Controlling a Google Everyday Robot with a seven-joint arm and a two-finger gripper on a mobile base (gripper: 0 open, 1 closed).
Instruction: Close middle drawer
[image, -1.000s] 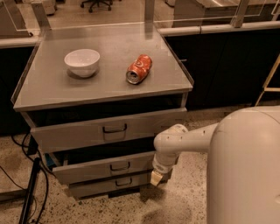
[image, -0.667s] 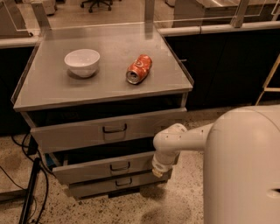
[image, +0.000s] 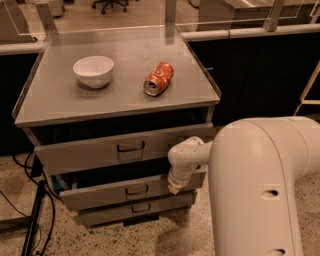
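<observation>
The middle drawer (image: 100, 194) is the second of three in a grey steel cabinet and has a low flat front with a small loop handle (image: 136, 190). It stands partly pulled out, with a dark gap above it. My gripper (image: 174, 187) is at the end of the white arm and rests against the right part of this drawer's front, to the right of the handle. The arm's big white shell (image: 260, 190) is just to the right of the drawer's right end.
The taller top drawer (image: 90, 152) also sticks out a little, and the lowest drawer (image: 110, 212) sits below. A white bowl (image: 93, 70) and a tipped orange can (image: 158, 78) lie on the cabinet top (image: 60, 102). Black cables and a stand leg (image: 35, 220) are on the floor at left.
The gripper has moved toward the middle drawer's front. The arm's shell now fills more of the right side of the view.
</observation>
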